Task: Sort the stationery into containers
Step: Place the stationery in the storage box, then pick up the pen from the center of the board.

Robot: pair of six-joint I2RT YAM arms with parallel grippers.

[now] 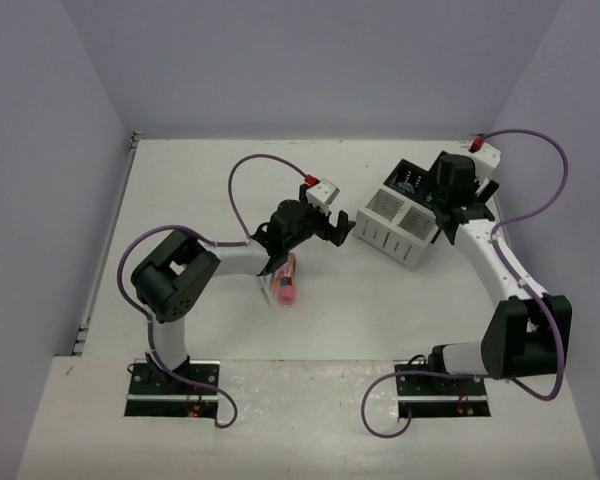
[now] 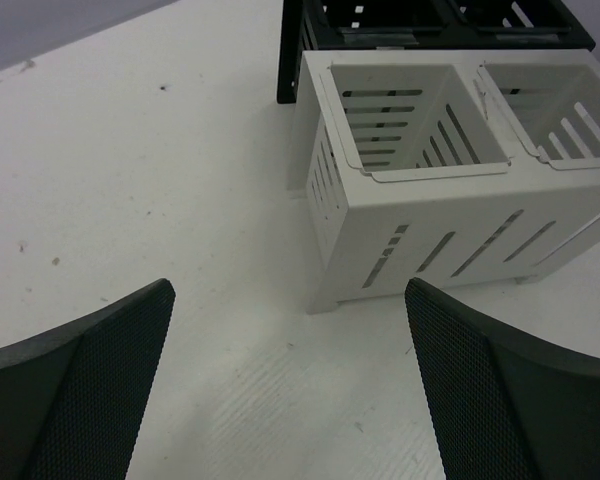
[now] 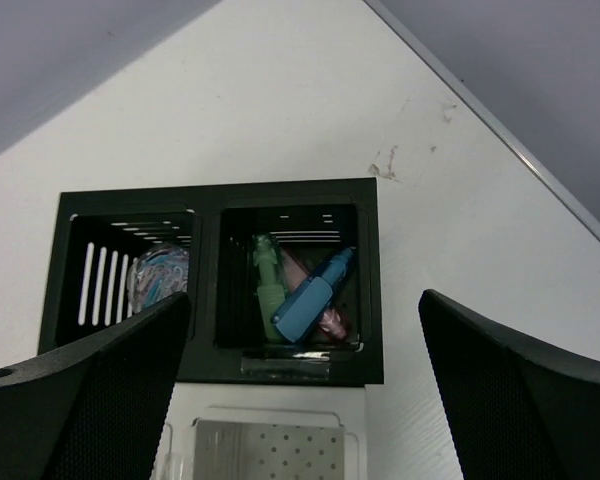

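Note:
The organizer stands right of centre, its white slatted half (image 1: 395, 228) nearer and its black half (image 1: 410, 180) behind. My left gripper (image 1: 335, 232) is open and empty just left of the white half (image 2: 420, 200), low over the table; both white cells look empty. A pink-orange glue stick (image 1: 285, 283) lies on the table under my left arm. My right gripper (image 1: 450, 200) is open and empty above the black half (image 3: 290, 200). One black cell holds a blue piece (image 3: 315, 295), a green piece (image 3: 267, 275) and a pink piece (image 3: 330, 322); the other holds a round disc (image 3: 158, 272).
Purple cables loop above both arms. Grey walls close the table on the left, back and right. The table's far right edge (image 3: 500, 150) runs close behind the black half.

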